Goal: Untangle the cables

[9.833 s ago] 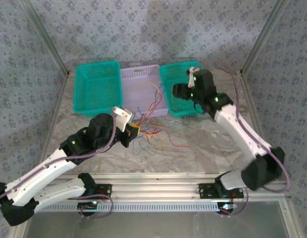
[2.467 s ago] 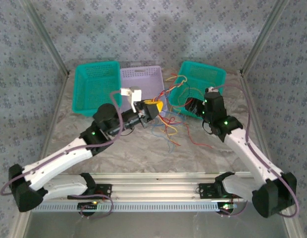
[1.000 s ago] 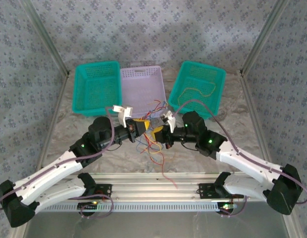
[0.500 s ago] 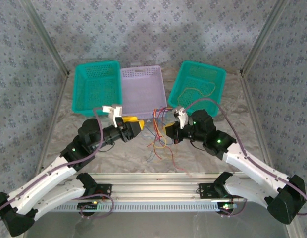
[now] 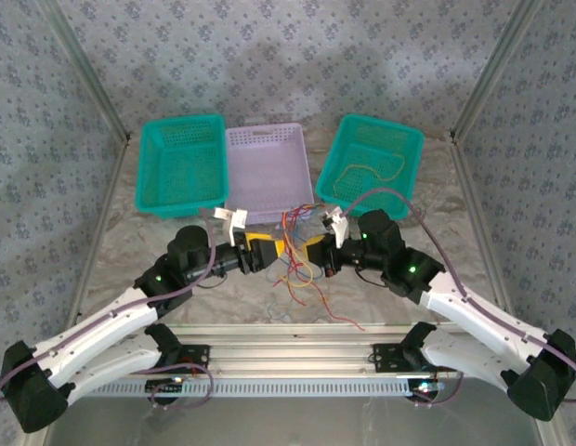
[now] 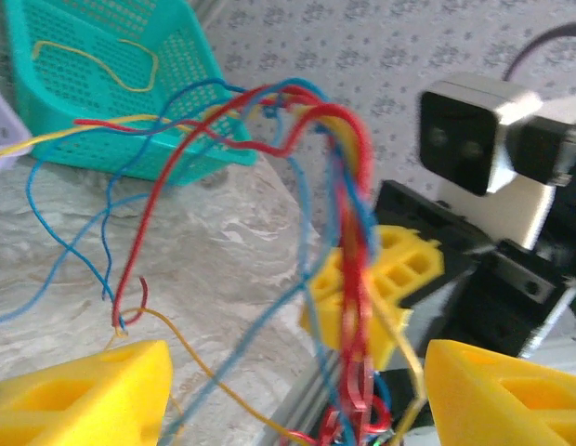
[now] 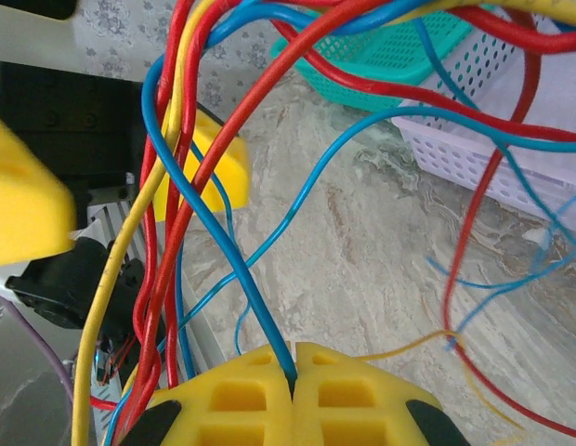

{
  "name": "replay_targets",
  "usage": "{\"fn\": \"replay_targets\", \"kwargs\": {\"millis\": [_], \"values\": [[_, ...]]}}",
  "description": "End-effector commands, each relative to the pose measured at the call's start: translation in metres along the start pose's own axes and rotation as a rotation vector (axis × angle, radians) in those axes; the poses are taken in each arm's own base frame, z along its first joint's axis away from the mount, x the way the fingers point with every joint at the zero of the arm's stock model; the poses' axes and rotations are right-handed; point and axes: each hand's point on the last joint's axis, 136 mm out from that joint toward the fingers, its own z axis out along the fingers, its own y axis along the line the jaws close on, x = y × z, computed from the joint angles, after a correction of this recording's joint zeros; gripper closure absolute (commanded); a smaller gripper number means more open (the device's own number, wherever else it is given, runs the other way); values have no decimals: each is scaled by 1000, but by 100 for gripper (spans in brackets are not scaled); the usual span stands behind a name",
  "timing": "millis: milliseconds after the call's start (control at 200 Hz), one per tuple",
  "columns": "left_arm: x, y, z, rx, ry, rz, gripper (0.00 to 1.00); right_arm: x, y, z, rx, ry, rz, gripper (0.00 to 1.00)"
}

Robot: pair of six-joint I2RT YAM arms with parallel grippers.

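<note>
The cables (image 5: 297,265), a bunch of thin red, blue and yellow wires, hang between the two grippers over the marbled table, just in front of the lavender basket. My right gripper (image 5: 308,253) is shut on them; in the right wrist view its yellow jaws (image 7: 294,364) pinch a blue cable (image 7: 242,279), while red and yellow strands loop past on the left. My left gripper (image 5: 271,251) faces it, open. In the left wrist view the red and blue bundle (image 6: 355,269) hangs between its spread yellow fingers (image 6: 84,395), touching neither.
Three baskets stand at the back: a teal one (image 5: 181,165), a lavender one (image 5: 268,172) and a tilted teal one (image 5: 372,163) holding a single yellow cable (image 5: 367,175). A red strand (image 5: 344,321) trails toward the front rail (image 5: 288,358).
My left gripper opened, let go of the bunch, drew back left, then came back up to it. The right gripper came over from the right basket and closed on the cables.
</note>
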Motion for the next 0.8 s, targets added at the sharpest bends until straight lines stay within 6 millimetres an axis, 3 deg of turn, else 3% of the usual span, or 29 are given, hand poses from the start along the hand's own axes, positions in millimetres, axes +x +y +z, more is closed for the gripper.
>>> {"fn": "replay_targets", "kwargs": {"millis": [0, 130, 340, 680, 794], "values": [[-13, -30, -5, 113, -46, 24, 29, -19, 8, -2, -9, -43, -5, 100], [-9, -28, -1, 124, -48, 8, 33, -22, 11, 0, -26, -46, 0, 100], [-6, -21, 3, 97, -41, 9, 57, -25, 11, 1, -28, -50, 8, 100], [-6, -18, 6, 83, -38, 15, 57, -26, 16, 2, -58, -55, 28, 100], [-4, -17, 7, 78, -33, 17, 63, -27, 19, 1, -69, -60, 33, 100]]}}
